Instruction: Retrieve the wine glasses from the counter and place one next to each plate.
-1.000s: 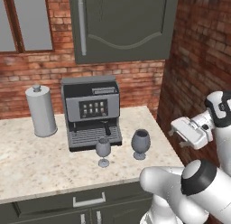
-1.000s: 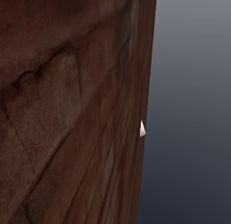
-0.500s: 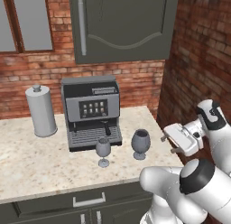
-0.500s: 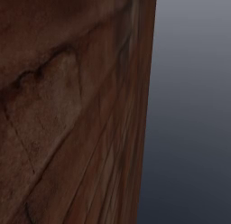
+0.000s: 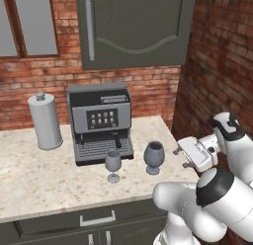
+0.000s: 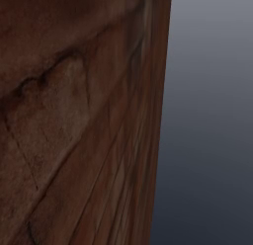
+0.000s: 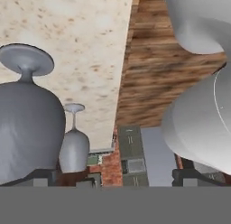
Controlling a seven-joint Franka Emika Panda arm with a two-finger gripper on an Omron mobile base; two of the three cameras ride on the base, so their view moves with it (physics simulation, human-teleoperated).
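Note:
Two wine glasses stand on the beige speckled counter (image 5: 39,180) in front of the coffee machine. The slimmer, clearer one (image 5: 113,166) is on the left, the wider, darker one (image 5: 154,157) on the right. My gripper (image 5: 180,157) hovers just right of the wider glass at bowl height, open and holding nothing. The hand view is rolled upside down. In it the wide glass (image 7: 27,123) looms large at the left, by one fingertip (image 7: 41,177). The slim glass (image 7: 74,148) stands behind it on the counter (image 7: 85,42). The plates are out of view.
A black and silver coffee machine (image 5: 100,121) and a tall grey canister (image 5: 44,121) stand at the back of the counter. A brick wall (image 5: 217,66) closes the counter's right end, close to the arm. The same wall (image 6: 74,115) shows in the right base view. A dark wall cabinet (image 5: 133,26) hangs above.
The hand has come down and to the left, closer to the wider glass. Its jaws have stayed open. The glasses and the base have not moved.

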